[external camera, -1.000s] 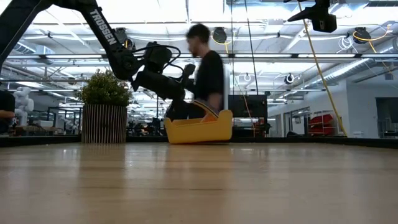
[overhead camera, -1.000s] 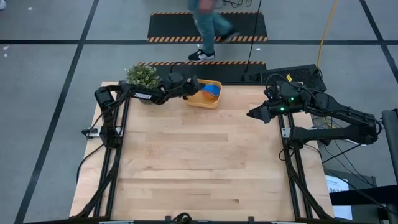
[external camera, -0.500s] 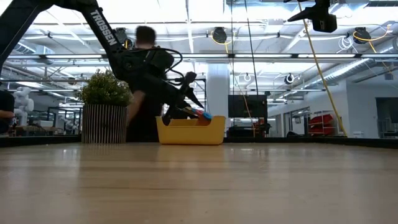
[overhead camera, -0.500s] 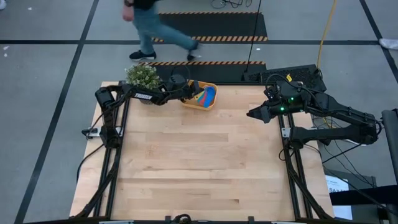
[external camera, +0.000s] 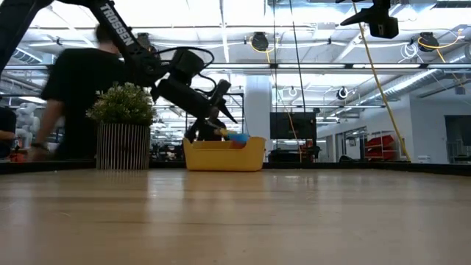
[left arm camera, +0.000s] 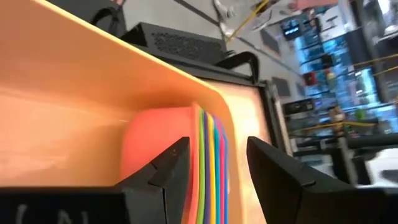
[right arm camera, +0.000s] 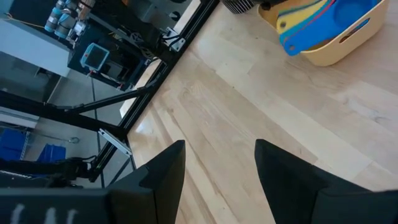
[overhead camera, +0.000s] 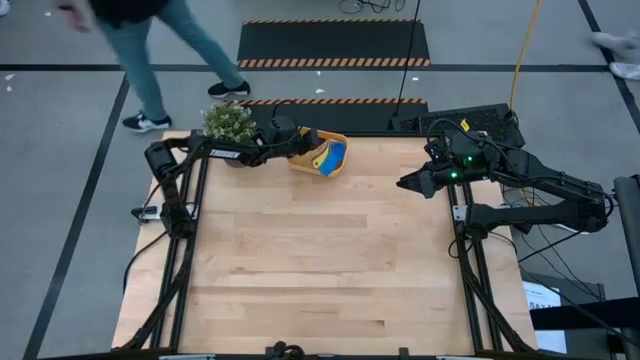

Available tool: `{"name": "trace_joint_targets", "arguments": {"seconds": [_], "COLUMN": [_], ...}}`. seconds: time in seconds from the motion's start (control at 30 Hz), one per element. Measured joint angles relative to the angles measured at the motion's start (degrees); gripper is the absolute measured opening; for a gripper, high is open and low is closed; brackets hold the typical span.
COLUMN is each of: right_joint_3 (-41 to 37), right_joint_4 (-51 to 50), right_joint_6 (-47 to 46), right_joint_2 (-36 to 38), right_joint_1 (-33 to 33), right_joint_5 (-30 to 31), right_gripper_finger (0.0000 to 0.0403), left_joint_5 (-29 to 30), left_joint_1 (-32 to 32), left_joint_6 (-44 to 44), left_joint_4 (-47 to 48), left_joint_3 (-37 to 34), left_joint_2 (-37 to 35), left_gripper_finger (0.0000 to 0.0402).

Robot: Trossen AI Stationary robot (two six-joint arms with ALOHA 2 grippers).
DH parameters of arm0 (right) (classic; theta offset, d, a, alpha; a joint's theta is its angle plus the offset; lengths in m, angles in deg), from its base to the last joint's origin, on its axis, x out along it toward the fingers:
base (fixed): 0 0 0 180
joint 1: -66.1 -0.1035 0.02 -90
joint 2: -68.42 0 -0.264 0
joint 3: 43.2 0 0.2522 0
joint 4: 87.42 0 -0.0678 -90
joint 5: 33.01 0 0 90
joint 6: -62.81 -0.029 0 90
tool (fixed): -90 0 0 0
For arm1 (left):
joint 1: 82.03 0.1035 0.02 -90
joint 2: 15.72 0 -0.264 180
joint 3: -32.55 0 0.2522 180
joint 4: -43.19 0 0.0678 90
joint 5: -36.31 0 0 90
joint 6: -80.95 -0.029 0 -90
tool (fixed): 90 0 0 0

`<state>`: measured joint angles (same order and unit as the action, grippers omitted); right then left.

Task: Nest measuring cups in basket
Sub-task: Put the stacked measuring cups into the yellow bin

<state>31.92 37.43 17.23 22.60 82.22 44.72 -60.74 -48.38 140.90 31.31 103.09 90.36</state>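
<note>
- Left gripper (overhead camera: 305, 143) sits in the upper-left-centre of the high view, reaching rightward from beside the potted plant (overhead camera: 229, 122) into the basket (overhead camera: 320, 158); fingers set a narrow gap apart, straddling the edges of the nested measuring cups (left arm camera: 208, 163), whether they press on the cups cannot be told
- In the left wrist view the fingers (left arm camera: 166, 169) stand either side of the stacked rims, red outermost, then green, yellow, orange and blue edges; the stack leans against the basket wall (left arm camera: 93, 81) near a rounded corner
- Low view, left of centre: same gripper (external camera: 210, 110) angles down from the upper left into the basket (external camera: 223, 154); a bit of blue and red (external camera: 237, 137) pokes above the rim; the plant (external camera: 121, 125) stands just left of the basket
- A person (external camera: 77, 96) in a dark top is at the far left of the low view, behind the plant; in the high view the person (overhead camera: 150, 50) is on the floor at upper left, beyond the table (overhead camera: 320, 260)
- Basket lies at the far edge of the table, centre-top of the high view, a blue cup (overhead camera: 335, 152) showing on top
- Right gripper (overhead camera: 408, 183) hangs at the right of the high view, over the table's right edge, well apart from the basket; fingers (right arm camera: 163, 171) part open, holding nothing
- Right wrist view, upper right corner: basket (right arm camera: 336, 43) with blue cups (right arm camera: 323, 18) and a yellow handle showing
</note>
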Motion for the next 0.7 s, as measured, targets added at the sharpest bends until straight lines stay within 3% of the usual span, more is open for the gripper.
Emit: {"name": "trace_joint_targets", "arguments": {"seconds": [0.7], "right_joint_3": [0.0], "right_joint_4": [0.0], "right_joint_6": [0.5], "right_joint_2": [0.0], "right_joint_1": [0.0], "right_joint_5": [-0.1], "right_gripper_finger": [0.0185], "left_joint_5": [4.0], "left_joint_1": [-2.8], "left_joint_6": [-12.2], "left_joint_4": [13.2], "left_joint_3": [0.0], "left_joint_2": [-13.0], "left_gripper_finger": [0.0161]}}
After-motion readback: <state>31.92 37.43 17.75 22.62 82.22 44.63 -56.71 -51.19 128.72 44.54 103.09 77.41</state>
